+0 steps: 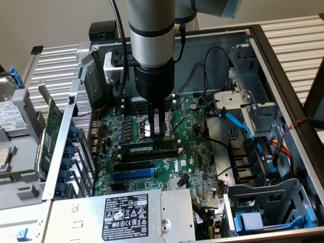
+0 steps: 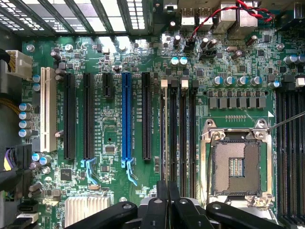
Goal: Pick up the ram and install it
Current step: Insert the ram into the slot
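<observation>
The ram (image 1: 144, 149) is a thin green stick with black chips and a small white label. It stands on edge along a black memory slot beside the CPU socket (image 1: 144, 126), inside the open computer case. My gripper (image 1: 159, 134) comes straight down from above and is shut on the ram's top edge, just off the middle towards the exterior view's right. In the wrist view the ram (image 2: 165, 143) shows edge-on as a thin dark line running away from my gripper (image 2: 167, 200), in line with the first of the white-clipped memory slots (image 2: 183, 133).
Several long expansion slots, one of them blue (image 2: 126, 114), lie beside the memory slots. The open CPU socket (image 2: 237, 162) is on the other side. A power supply (image 1: 126, 212), drive cage (image 1: 263, 202) and loose blue cable (image 1: 238, 124) crowd the case.
</observation>
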